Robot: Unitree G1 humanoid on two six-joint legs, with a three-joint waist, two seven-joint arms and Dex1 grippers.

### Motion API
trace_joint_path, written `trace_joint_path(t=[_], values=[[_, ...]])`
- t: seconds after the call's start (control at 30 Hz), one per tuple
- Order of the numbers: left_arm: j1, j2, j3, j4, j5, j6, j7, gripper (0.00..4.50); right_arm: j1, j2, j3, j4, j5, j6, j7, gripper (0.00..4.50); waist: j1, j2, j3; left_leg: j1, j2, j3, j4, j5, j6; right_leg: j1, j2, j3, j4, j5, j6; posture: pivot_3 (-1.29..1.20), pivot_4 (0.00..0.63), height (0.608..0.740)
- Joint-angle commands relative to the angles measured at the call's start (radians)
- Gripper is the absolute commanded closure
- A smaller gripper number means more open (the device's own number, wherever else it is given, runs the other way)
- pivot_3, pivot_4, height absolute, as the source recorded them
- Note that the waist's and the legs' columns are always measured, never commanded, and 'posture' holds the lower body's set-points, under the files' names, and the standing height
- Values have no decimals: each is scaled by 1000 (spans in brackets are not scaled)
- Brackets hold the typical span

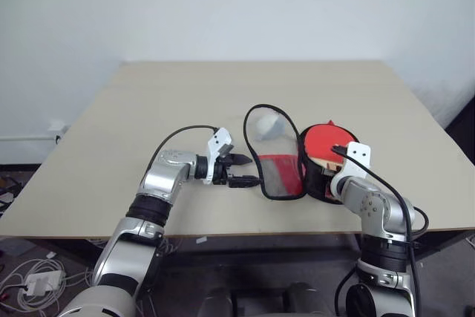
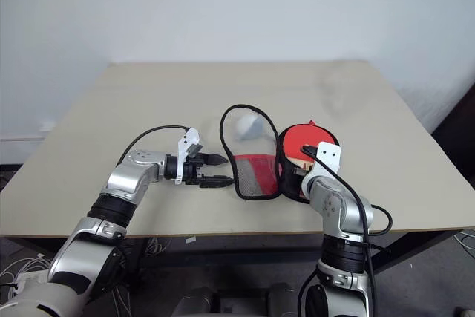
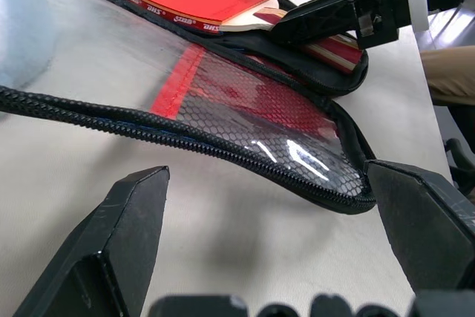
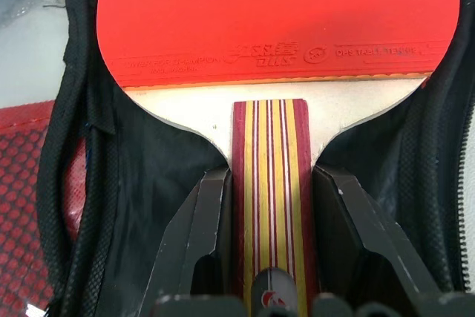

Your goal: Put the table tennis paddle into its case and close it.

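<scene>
One table tennis paddle (image 4: 274,20) lies in one case (image 1: 315,180), whose clear flap (image 3: 245,109) is spread open. The right tool (image 4: 271,250) is clenched on the paddle's handle; the left tool (image 1: 239,170), released wide, sits beside the flap's zip edge. A beige counter (image 1: 148,109) stands before a white wall (image 1: 223,5).

Beige table (image 1: 148,109), plain top, set against a white wall (image 1: 223,5) at 12 o'clock. On the floor at 7 o'clock of the table: white power strip (image 1: 37,281) with loose white cables (image 1: 15,269). Small white scrap (image 1: 201,240) on the floor under the near table edge.
</scene>
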State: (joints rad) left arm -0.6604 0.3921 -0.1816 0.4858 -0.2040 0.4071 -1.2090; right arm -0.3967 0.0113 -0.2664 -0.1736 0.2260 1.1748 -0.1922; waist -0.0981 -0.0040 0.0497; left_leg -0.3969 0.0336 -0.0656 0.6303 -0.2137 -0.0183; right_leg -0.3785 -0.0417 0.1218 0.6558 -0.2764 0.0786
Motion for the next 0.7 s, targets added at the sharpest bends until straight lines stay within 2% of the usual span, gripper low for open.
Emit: trace_joint_path(t=[0.03, 0.1, 0.17, 0.23, 0.43, 0.57, 0.7], values=[[-18, 1, 7, -18, -5, -15, -1, 0, -2, -12, 1, 40, -31, -20, -11, 3259, 0, 0, 0, 1, 0, 0, 0, 0, 0, 1, 0, 0, 0, 0, 0, 0, 0, 740], [-16, 2, 8, -20, -6, -17, -1, 0, -1, -6, 9, 50, -31, -25, -9, 3259, -1, -1, 0, 1, 0, 0, 0, 0, 0, 1, 0, 0, 0, 0, 0, 0, 0, 740], [-14, 4, 12, -25, -10, -12, -2, 0, 0, -2, 19, 56, -29, -19, -2, 2568, -2, -1, -1, 1, 0, 0, 0, 0, 0, 1, 0, 0, 0, 0, 0, 0, 0, 740], [-15, 5, 14, -28, -14, -7, -3, 0, 1, 0, 28, 57, -29, -15, 4, 2089, -3, -1, -1, 1, 0, 0, 0, 0, 0, 1, 0, 0, 0, 0, 0, 0, 0, 740], [-30, 15, 28, -15, -22, -1, -7, 0, 1, -18, 42, 21, -15, -15, 45, 37, -3, -1, -1, 1, 0, 0, 0, 0, 0, 1, 0, 0, 0, 0, 0, 0, 0, 740], [-43, 19, 38, 2, -30, 9, -13, 0, -13, -48, 41, -89, 26, -144, 135, 37, -3, -1, 0, 1, 0, 0, 0, 0, 0, 1, 0, 0, 0, 0, 0, 0, 0, 740], [-53, 34, 38, 21, -36, 14, -50, 0, -63, -24, -66, -180, 130, -256, 183, 37, -5, 1, 1, -2, 0, 0, 0, 0, 0, -3, 0, 0, 1, 0, 0, 0, 0, 740]])
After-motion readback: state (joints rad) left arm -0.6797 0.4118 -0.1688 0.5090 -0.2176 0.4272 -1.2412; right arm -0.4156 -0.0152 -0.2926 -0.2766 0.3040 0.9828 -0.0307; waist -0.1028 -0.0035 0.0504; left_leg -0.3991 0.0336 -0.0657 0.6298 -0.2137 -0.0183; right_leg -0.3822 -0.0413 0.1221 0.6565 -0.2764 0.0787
